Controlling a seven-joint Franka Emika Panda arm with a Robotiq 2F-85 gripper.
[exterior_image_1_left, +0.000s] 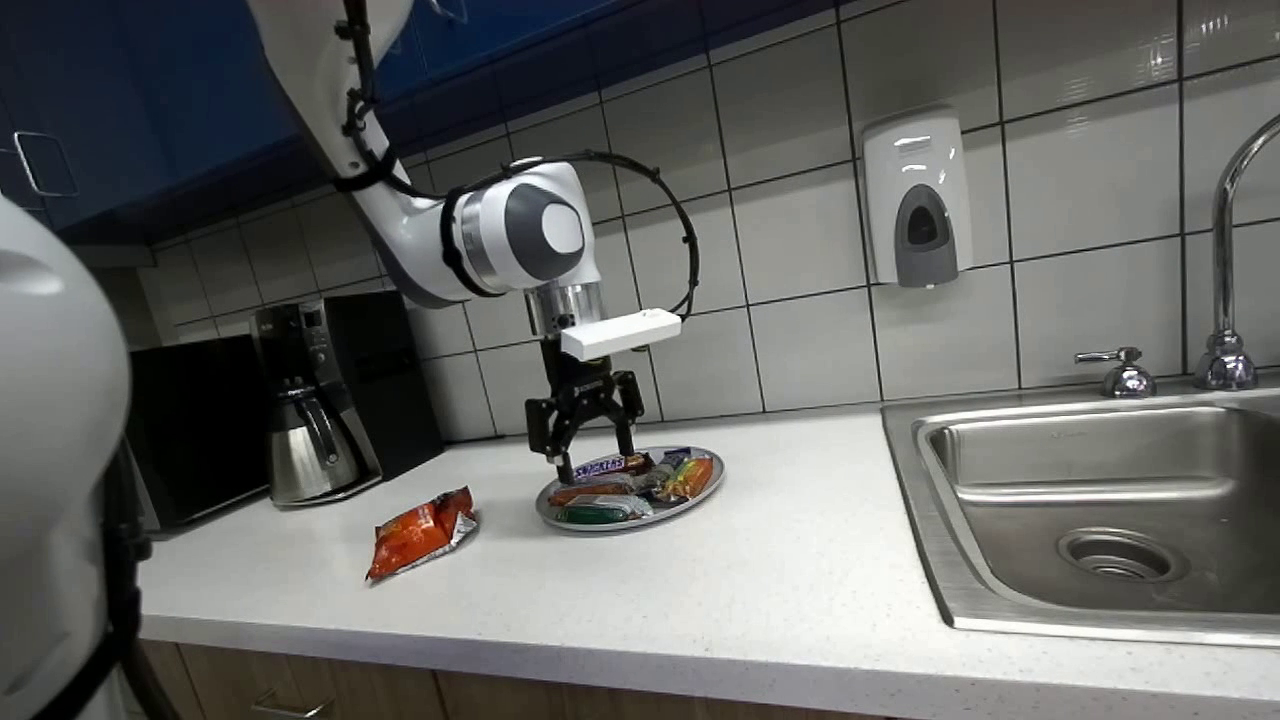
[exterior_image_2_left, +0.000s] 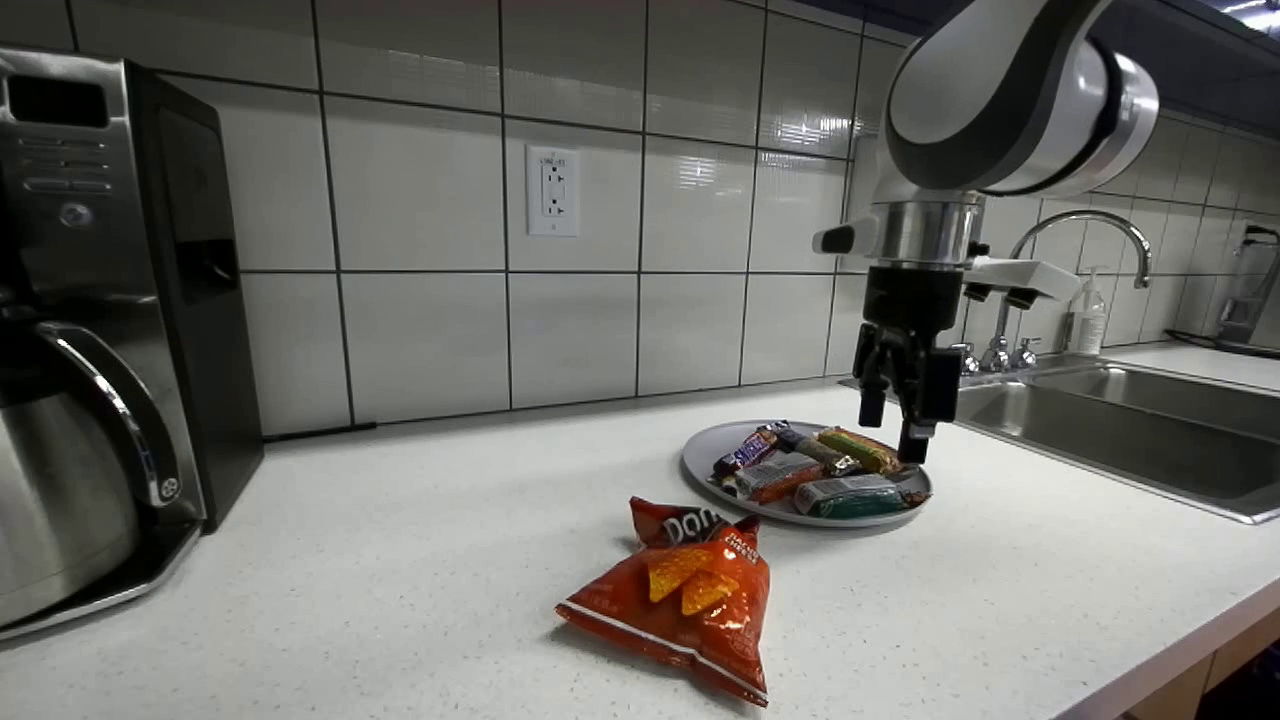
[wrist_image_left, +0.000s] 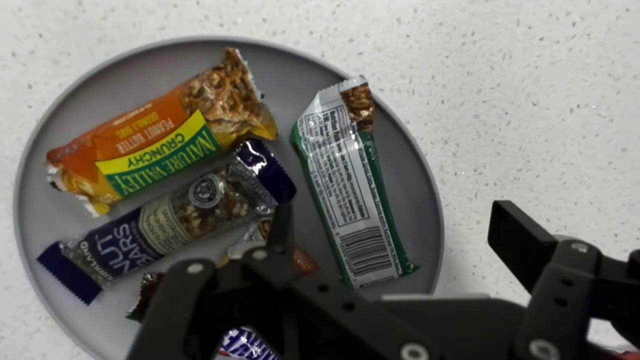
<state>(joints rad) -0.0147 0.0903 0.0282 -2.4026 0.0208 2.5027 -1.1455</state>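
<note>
My gripper stands open over the grey plate, its fingers wide apart with nothing between them. Below it on the plate lies a granola bar in green and silver wrapping, barcode side up. Beside that bar are an orange and yellow Nature Valley bar and a dark blue nut bar. The gripper partly hides a Snickers bar and another orange-brown bar. In an exterior view the gripper hangs above the plate's edge, apparently clear of the bars.
A red Doritos bag lies on the white counter near the plate. A coffee maker with a steel carafe stands by the tiled wall. On the opposite side are the steel sink and its faucet, with a soap dispenser on the wall.
</note>
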